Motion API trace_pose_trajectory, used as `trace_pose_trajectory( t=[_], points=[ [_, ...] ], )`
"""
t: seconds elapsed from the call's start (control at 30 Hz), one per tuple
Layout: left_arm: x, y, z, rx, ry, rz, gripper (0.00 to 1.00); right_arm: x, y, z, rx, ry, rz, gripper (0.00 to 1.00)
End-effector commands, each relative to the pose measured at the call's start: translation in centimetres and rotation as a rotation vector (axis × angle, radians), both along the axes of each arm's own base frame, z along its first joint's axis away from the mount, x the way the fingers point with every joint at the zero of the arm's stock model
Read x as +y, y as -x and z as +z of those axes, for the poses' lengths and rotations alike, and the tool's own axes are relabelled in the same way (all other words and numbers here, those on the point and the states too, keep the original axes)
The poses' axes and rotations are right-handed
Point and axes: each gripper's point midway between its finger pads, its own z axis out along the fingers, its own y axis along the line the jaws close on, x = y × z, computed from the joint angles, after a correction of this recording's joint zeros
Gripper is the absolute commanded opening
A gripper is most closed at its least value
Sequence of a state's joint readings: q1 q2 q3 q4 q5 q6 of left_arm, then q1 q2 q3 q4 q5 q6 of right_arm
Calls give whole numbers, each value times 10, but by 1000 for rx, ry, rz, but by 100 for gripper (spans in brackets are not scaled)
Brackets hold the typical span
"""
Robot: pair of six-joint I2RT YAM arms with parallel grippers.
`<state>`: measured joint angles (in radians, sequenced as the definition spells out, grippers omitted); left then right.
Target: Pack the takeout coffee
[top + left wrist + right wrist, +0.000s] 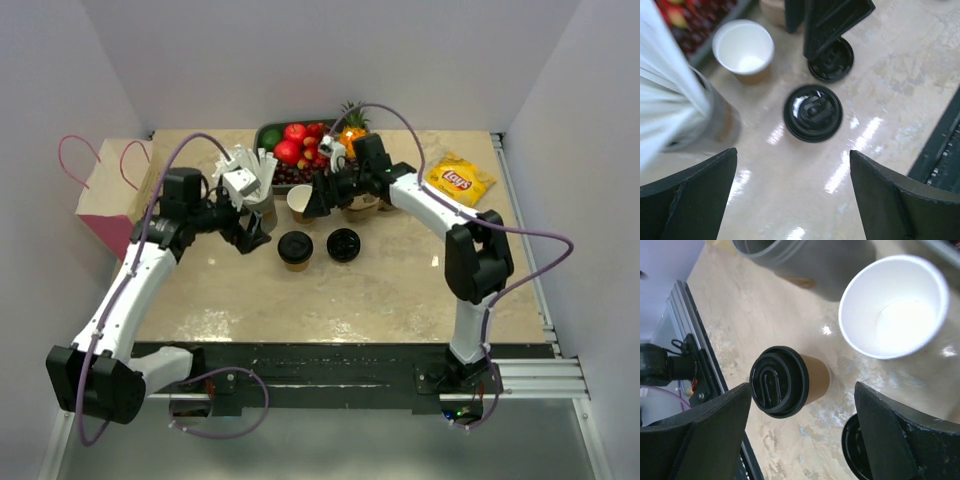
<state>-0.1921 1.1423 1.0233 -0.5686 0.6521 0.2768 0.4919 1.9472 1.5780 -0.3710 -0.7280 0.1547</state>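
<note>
Black wedge-shaped fingers [695,195] of the left gripper [792,160] are standing wide apart, gripping nothing. Just ahead of them the coffee [813,113], a brown paper cup under a ridged glossy black lid, is standing upright on the marbled table [900,75]. The right gripper [802,390] is hanging near it, likewise spread and empty. A flat loose lid [831,60] is lying under it, with a white-lined open cup [894,305] just beyond.
</note>
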Motion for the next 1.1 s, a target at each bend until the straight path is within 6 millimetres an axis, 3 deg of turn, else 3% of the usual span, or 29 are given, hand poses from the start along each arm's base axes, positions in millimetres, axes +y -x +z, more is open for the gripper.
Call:
trace_pose_trajectory(
  t=[0.0,0.03,0.1,0.13,0.2,0.23,0.3,0.33,0.4,0.43,0.47,0.63,0.7,0.8,0.87,0.9,0.97,1.0,1.07],
  points=[
    [29,-22,77,-279,-155,68,98,-20,-19,55,-131,-63,-35,86],
    [35,-29,103,-347,-164,111,98,-26,-23,61,-151,-66,-51,86],
    [61,-50,133,-430,-200,268,100,-33,-26,78,-198,-67,-71,84],
    [69,-56,162,-480,-176,336,100,-37,-29,86,-231,-62,-77,83],
    [98,-79,182,-517,-207,477,100,-43,-28,97,-260,-41,-91,82],
    [108,-83,207,-565,-201,538,100,-44,-29,106,-294,-36,-87,81],
    [135,-97,223,-599,-245,664,100,-51,-30,113,-321,-9,-109,81],
    [145,-98,242,-636,-257,714,100,-53,-31,117,-342,8,-112,80],
    [167,-107,235,-579,-338,809,99,-61,-25,121,-358,45,-106,80],
    [175,-107,244,-582,-335,851,100,-64,-24,122,-391,65,-89,80],
    [189,-107,241,-561,-344,894,100,-68,-20,120,-381,90,-81,80],
    [214,-94,256,-602,-264,1014,100,-87,-25,119,-404,161,-100,79],
    [215,-91,262,-612,-250,1032,99,-105,-37,117,-426,207,-150,75],
    [214,-91,263,-608,-210,1017,100,-148,-63,94,-450,365,-206,68],
    [224,-88,263,-602,-188,1024,100,-175,-80,66,-393,476,-251,63],
    [227,-86,261,-596,-191,1031,100,-187,-91,72,-405,495,-278,61],
    [222,-80,263,-615,-197,982,100,-194,-102,52,-372,546,-265,60],
    [219,-80,252,-605,-205,959,100,-194,-108,52,-383,549,-275,59],
    [208,-70,260,-655,-165,919,100,-195,-125,41,-388,558,-317,59]
  ],
)
